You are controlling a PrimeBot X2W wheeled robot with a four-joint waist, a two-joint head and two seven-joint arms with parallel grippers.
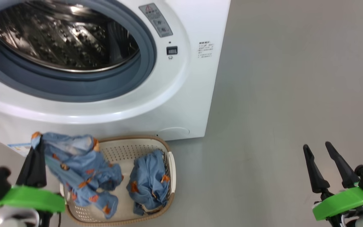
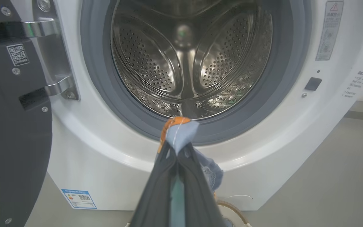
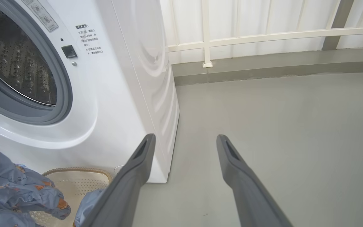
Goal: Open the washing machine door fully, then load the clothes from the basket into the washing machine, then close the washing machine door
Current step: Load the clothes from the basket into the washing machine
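The left pincer [image 1: 39, 141], fingers pressed together on a light-blue garment [image 1: 74, 164], hangs low in front of the washing machine [image 1: 184, 104], just below its round opening, with the tips aimed at it. The right pincer [image 1: 317, 146] sits well off the machine's right side, its two long dark fingers spread wide and empty. A green collar [image 1: 345, 201] rings each wrist.

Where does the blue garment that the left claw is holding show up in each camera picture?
Head view: the garment hangs at lower left from the left claw, trailing into the basket.
Left wrist view: its corner pokes out of the shut claw at bottom centre, in front of the drum.
Right wrist view: bottom left corner.
Shared landmark: the small black square right of the drum.
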